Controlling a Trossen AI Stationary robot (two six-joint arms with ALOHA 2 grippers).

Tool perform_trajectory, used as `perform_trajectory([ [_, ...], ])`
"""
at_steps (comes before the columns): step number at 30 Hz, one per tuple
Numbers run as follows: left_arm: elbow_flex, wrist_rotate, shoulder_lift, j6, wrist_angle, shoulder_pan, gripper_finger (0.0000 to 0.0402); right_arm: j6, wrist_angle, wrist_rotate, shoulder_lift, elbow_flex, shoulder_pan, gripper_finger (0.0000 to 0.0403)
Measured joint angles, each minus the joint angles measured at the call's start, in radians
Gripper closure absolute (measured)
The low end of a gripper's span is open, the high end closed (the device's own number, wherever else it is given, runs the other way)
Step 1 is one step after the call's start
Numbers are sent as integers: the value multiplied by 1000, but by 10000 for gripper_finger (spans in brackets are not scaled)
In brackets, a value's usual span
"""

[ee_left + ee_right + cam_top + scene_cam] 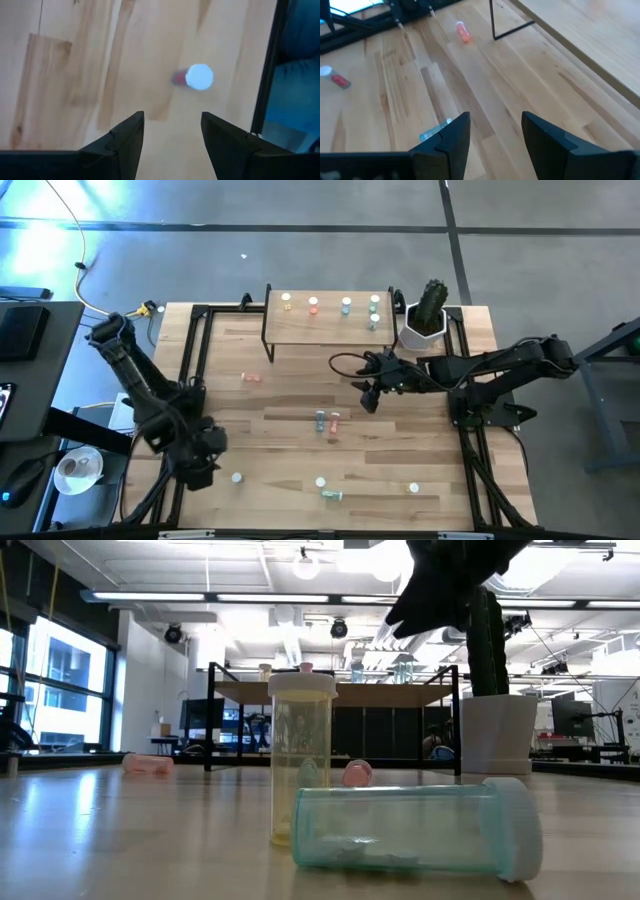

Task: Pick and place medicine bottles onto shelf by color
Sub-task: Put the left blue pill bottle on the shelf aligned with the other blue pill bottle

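The shelf (330,318) stands at the table's far side with several white-capped bottles on it, one of them yellow (287,302). More bottles are scattered on the table. A red one (199,77) stands near the front left. A pink one (250,378) lies left of the shelf. A blue and pink pair (326,421) sits mid-table. An upright yellow bottle (302,755) and a lying green one (410,830) are near the front edge. My left gripper (172,120) hovers open short of the red bottle. My right gripper (369,401) hangs open in front of the shelf.
A white pot with a cactus (424,320) stands right of the shelf. Black frame rails (190,360) run along the table's left and right sides. The shelf's thin black leg (495,25) shows ahead of my right gripper, with bare wood between.
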Motion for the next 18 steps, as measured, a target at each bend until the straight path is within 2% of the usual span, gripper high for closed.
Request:
perform_trajectory([
  [5,-2,-159,3,-156,20,-151,213,0,27,0,0,0,0,233],
  [10,-41,-287,34,-236,101,-263,213,19,31,0,0,0,0,233],
  [13,-49,-326,82,-245,134,-302,213,18,50,0,0,0,0,233],
  [18,-49,-394,170,-175,155,-332,213,16,90,0,0,0,0,233],
])
